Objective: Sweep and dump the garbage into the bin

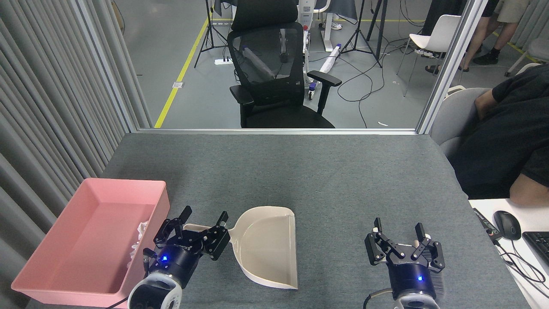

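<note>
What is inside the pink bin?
White tissue garbage lies against the right wall of the pink bin. That wall and the left gripper hide its lower part, so the count is unclear.

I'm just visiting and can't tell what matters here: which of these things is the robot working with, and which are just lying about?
Part of the job:
- crumpled white tissue paper, lying in the tray
- shallow pink plastic tray
- beige plastic dustpan, empty
- left gripper, open over the dustpan's handle
- right gripper, open

Just lying about:
- black mesh office chair
- black computer mouse
- black keyboard
</note>
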Robot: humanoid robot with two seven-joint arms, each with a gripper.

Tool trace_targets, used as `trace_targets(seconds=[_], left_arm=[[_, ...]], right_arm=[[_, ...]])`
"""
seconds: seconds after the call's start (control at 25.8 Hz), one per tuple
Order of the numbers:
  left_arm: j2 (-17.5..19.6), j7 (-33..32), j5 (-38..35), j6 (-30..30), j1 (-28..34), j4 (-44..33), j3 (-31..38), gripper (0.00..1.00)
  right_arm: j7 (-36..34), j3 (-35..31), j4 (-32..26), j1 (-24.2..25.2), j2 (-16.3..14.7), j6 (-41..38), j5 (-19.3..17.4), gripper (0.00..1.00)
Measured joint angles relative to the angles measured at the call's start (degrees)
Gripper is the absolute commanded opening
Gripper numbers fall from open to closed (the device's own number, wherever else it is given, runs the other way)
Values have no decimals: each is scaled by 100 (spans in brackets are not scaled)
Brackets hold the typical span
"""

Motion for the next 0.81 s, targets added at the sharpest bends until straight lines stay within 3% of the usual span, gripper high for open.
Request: trace_targets(seconds=[0.27, 0.5, 0.81], left_arm=[[403, -336, -268, 14, 19, -16, 20, 99], [404, -210, -227, 189, 211, -224, 64, 99], [160, 141, 1084, 307, 280, -456, 69, 99]], right_arm=[[-12, -23, 33, -190, 7, 148, -9, 98], [-33, 3, 49, -237, -12, 150, -6, 98], [-18, 19, 46, -209, -4, 105, -2, 98]])
